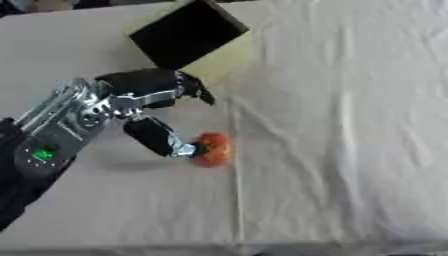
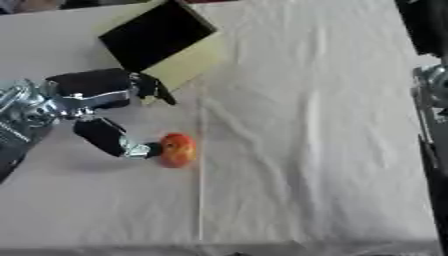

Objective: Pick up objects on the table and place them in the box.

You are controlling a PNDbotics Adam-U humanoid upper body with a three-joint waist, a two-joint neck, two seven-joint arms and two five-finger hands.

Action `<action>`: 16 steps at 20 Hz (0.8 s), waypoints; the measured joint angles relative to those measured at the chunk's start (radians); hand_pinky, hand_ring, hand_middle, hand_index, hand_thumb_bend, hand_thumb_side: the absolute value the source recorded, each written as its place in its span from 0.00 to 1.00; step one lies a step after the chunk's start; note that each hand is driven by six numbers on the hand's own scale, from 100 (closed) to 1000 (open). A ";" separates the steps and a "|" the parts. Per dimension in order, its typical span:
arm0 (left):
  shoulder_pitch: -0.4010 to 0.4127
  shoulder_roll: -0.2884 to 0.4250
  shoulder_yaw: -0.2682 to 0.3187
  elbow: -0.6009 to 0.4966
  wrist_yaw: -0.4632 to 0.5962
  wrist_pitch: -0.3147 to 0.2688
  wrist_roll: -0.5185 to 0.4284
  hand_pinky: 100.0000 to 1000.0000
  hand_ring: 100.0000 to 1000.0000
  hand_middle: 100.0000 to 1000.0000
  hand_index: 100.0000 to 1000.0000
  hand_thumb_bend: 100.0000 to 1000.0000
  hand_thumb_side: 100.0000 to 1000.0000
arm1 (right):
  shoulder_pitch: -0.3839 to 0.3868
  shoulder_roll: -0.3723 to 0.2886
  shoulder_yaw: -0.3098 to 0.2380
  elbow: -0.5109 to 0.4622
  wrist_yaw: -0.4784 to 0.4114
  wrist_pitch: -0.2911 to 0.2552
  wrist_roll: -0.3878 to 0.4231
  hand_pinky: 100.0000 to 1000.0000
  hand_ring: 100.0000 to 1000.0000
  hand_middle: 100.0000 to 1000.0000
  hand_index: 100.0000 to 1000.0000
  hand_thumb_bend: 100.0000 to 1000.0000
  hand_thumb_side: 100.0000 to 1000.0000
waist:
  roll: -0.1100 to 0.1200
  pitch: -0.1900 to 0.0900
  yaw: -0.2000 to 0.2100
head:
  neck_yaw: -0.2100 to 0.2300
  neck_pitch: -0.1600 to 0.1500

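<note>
Left hand (image 1: 149,107), fingers spread, thumb above a red-orange fruit (image 1: 213,149) on the bench (image 1: 350,150); closing the grasp apparently comes next, then the box (image 1: 188,35).

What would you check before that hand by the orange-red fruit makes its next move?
1. Fruit within reach of the left hand: ok, the thumb tip is above its left side.
2. Fruit gripped: not ok, the fingers are spread above and apart from it.
3. Box open and unblocked: ok, its dark inside faces up, just beyond the hand.
4. Fruit steady on the cloth: cannot tell.
5. Right hand out of the way: ok, only part of the right arm shows at the edge.
</note>
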 measured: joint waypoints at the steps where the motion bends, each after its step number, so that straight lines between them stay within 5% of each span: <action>1: 0.000 -0.008 -0.006 0.013 -0.005 -0.003 -0.005 0.75 0.84 0.77 0.86 0.38 0.51 | 0.000 0.000 0.000 0.000 0.000 0.000 0.000 0.81 0.69 0.54 0.79 0.00 0.95 | 0.000 0.000 0.000 | 0.000 0.000; 16: -0.026 -0.078 -0.052 0.138 -0.079 -0.058 -0.045 0.71 0.81 0.76 0.85 0.34 0.51 | 0.001 0.001 0.000 0.000 -0.007 0.000 0.000 0.81 0.69 0.54 0.79 0.00 0.95 | 0.000 0.000 -0.005 | 0.000 -0.001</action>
